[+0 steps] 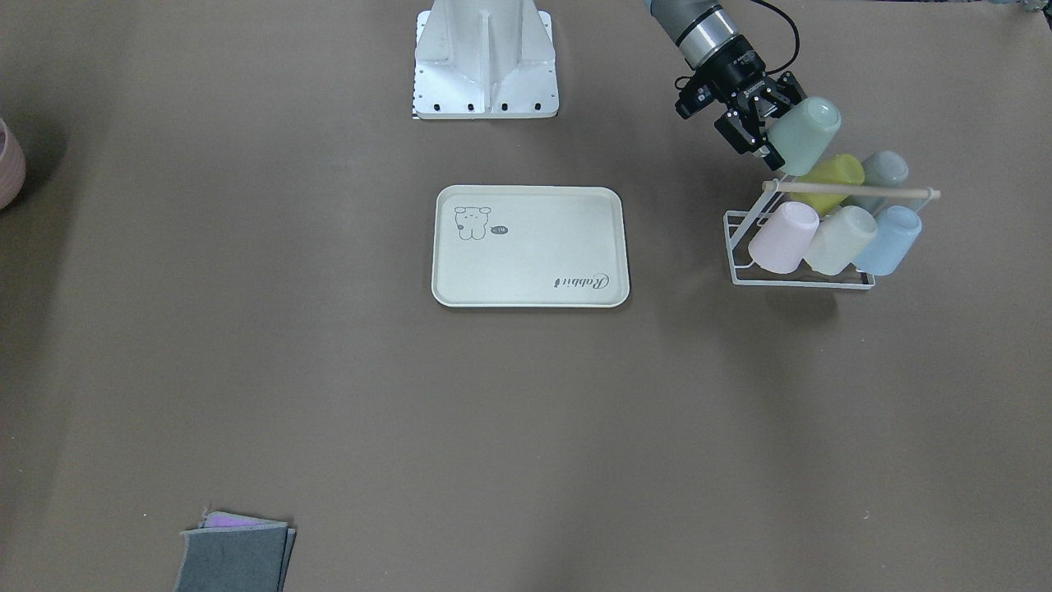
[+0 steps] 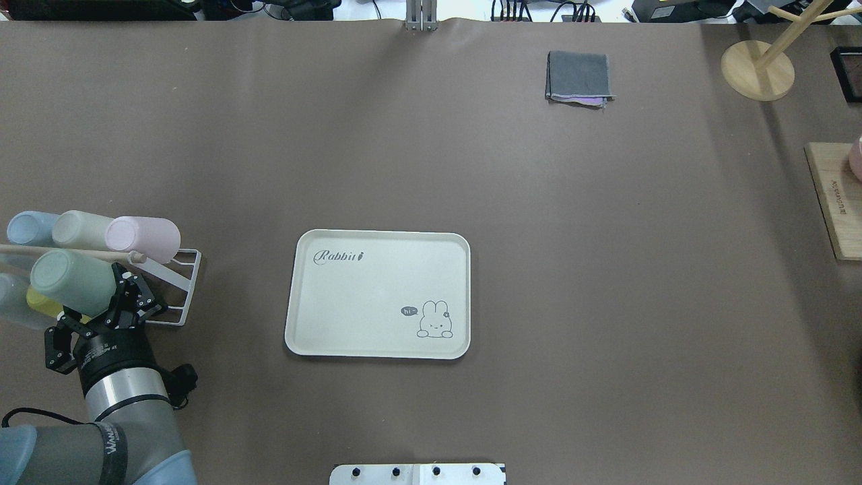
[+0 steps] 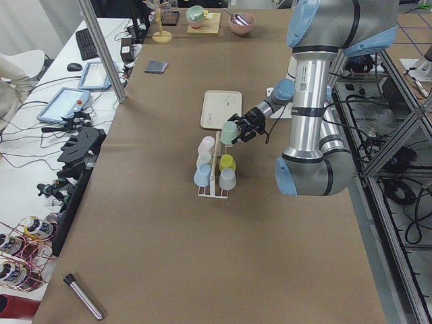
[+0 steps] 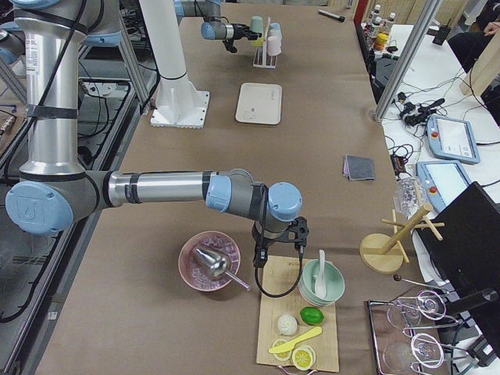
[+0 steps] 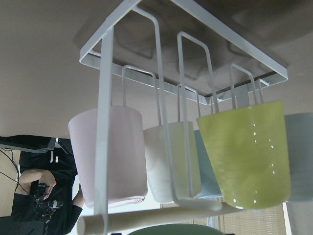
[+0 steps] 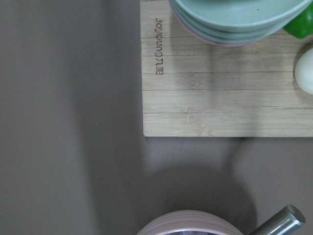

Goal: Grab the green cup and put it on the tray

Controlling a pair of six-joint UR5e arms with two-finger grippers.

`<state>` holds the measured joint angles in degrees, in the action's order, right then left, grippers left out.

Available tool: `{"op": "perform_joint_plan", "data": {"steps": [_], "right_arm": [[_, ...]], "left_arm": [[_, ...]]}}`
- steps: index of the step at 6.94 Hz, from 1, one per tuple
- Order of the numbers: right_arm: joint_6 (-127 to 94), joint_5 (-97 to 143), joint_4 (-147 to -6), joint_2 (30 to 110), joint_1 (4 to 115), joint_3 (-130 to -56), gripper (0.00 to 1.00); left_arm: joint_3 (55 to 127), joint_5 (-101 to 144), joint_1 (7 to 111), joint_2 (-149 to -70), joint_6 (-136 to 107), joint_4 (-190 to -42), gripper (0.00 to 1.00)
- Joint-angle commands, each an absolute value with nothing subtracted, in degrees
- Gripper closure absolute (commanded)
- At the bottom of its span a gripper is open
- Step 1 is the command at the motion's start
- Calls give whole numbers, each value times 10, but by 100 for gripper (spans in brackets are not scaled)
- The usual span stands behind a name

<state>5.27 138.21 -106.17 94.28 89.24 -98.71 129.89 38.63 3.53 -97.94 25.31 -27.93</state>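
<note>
My left gripper (image 1: 771, 130) is shut on the mint-green cup (image 1: 807, 130). It holds the cup upside down, tilted a little, just above the robot-side end of the white wire rack (image 1: 744, 247). The cup also shows in the overhead view (image 2: 71, 283) with the gripper (image 2: 101, 303) behind it. Only its rim (image 5: 176, 229) shows in the left wrist view. The cream tray (image 1: 534, 263) with the "Rabbit" print lies flat at the table's middle (image 2: 363, 316), with nothing on it. My right gripper (image 4: 262, 246) shows only in the exterior right view, over a wooden board; it is open.
The rack holds pink (image 1: 783, 237), cream (image 1: 840, 238), blue (image 1: 889, 238), lime (image 1: 834, 174) and grey (image 1: 883, 168) cups under a wooden dowel (image 1: 851, 190). A folded grey cloth (image 2: 579, 77) lies on the operators' side. A wooden board (image 2: 835, 202) and a pink bowl (image 4: 209, 262) are at the robot's right end.
</note>
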Motion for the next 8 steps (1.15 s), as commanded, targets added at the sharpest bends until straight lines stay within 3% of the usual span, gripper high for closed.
{"op": "perform_joint_plan", "data": {"steps": [1, 4, 8], "right_arm": [[53, 1384, -1062, 944, 895, -987, 0], [53, 1384, -1062, 947, 897, -988, 0], [54, 1384, -1062, 950, 904, -988, 0]], "left_arm": [[1326, 388, 35, -983, 253, -272, 27], [1341, 390, 40, -1088, 251, -274, 25], [1343, 388, 57, -1096, 234, -279, 25]]}}
